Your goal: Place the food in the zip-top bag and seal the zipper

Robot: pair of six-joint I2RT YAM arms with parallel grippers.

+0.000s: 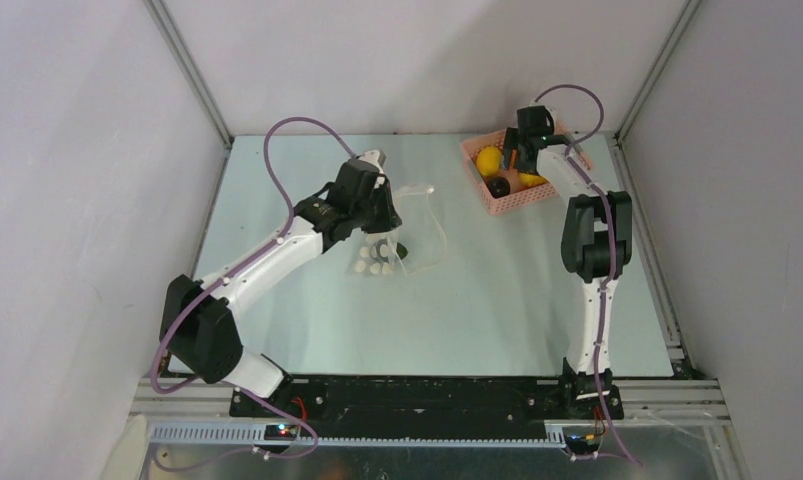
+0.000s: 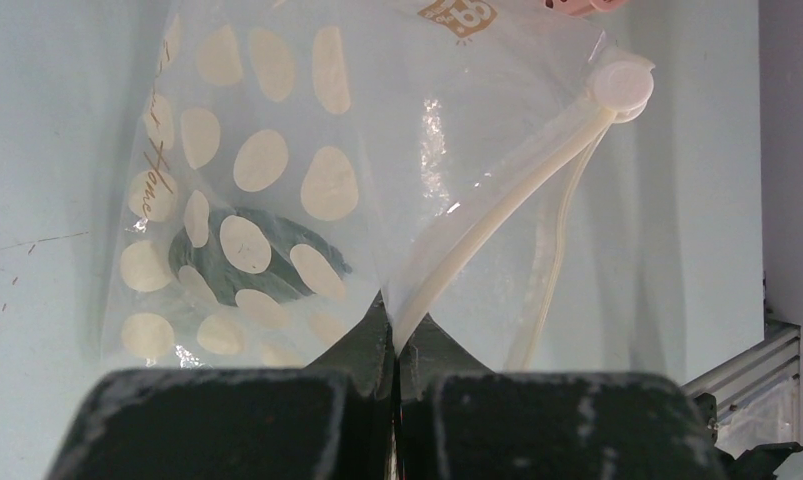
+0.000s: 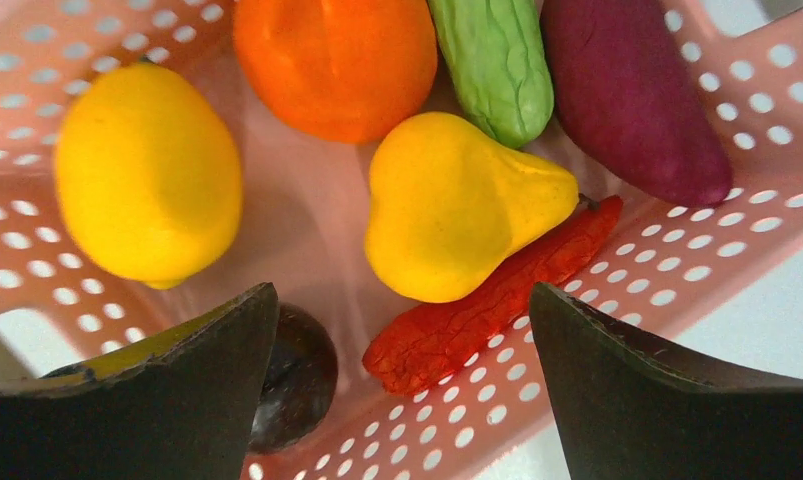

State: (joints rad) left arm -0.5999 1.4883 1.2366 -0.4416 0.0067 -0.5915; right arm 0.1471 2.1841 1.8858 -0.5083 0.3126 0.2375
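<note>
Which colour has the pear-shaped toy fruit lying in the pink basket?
Yellow. The pear shows best in the right wrist view.

Pink lattice basket [image 1: 474, 172] at the far right corner of the pale green table [image 1: 497, 310]

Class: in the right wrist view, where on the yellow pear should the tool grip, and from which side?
Take the pear by its wide belly, probably from straight above, since the other toys in the basket block most of the sides. Bare floor toward the lemon gives one finger room; the chili crowds its tapered neck.
</note>
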